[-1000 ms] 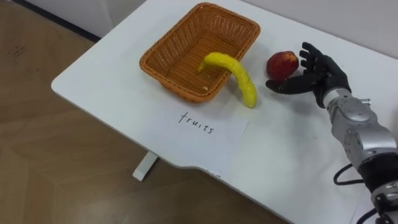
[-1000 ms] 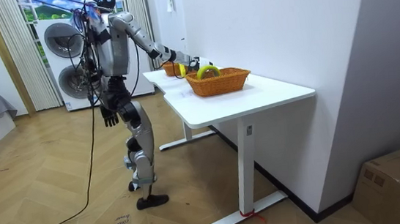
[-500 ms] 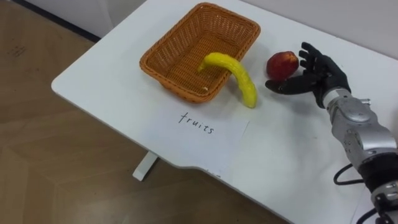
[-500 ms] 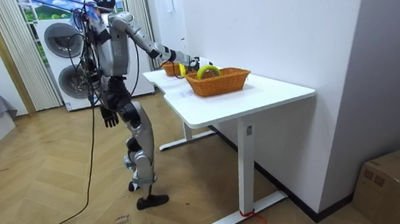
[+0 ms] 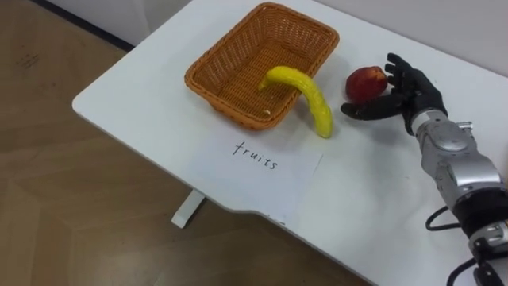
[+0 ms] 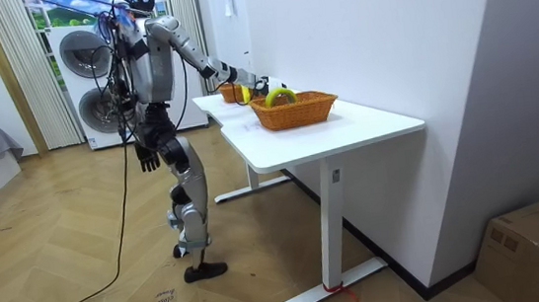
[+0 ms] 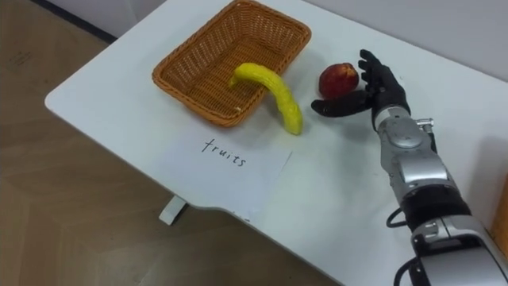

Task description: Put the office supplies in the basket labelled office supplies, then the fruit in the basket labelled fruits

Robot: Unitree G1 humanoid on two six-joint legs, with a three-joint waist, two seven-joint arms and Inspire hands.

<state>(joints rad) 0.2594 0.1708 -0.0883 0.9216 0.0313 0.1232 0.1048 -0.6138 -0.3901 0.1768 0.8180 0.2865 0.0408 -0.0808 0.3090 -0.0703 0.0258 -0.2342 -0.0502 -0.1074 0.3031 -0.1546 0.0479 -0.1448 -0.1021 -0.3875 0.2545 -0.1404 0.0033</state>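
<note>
A red apple lies on the white table, just right of the woven fruit basket. My right hand is beside the apple on its right. The hand is open, with fingers spread close against the apple's right side and the thumb reaching under its near side; I cannot tell if it touches. A yellow banana lies draped over the basket's near right rim, half inside and half on the table. In the room view my left hand hangs by my hip.
A paper sheet with handwriting lies in front of the basket, near the table's front edge. In the room view I stand at the table's long side, a second orange basket sits further along it, and washing machines stand behind me.
The whole eye view has shifted slightly, so the camera moved. My right hand stays open beside the apple; the fruit and basket have not moved.
</note>
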